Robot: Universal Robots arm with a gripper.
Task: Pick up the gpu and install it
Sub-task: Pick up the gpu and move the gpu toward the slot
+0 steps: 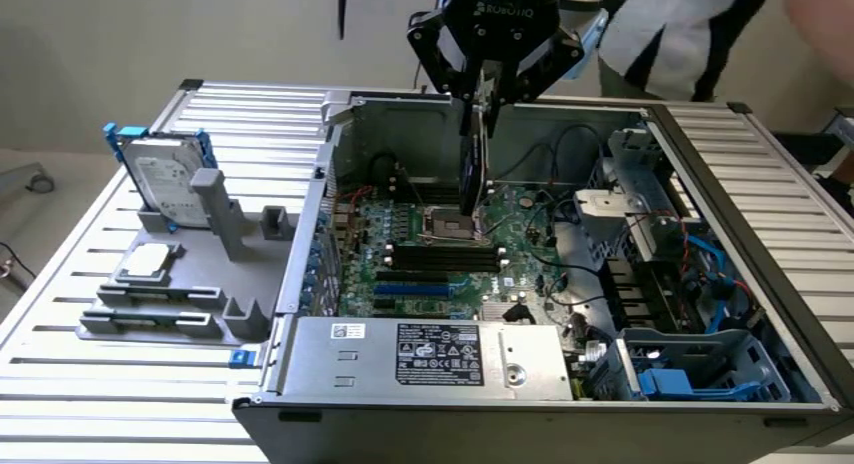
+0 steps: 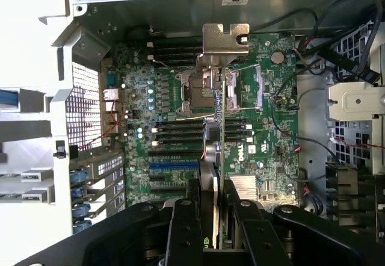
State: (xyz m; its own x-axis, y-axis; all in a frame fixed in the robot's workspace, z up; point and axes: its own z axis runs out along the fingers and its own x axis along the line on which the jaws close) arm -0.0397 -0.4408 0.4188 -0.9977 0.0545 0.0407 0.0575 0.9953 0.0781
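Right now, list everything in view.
graphics card: one, black, silver bracket, held edge-on above the motherboard
motherboard: one, green, inside the case
case: one, grey, open
power supply: one, silver, in the case
hard drive: one, silver, blue frame, upright in the holder
holder: one, grey, exterior view's left
table: one, slatted metal
person: one, behind the case
gripper: one, black, shut on the graphics card

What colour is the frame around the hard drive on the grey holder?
Blue; the frame shows best in the exterior view.
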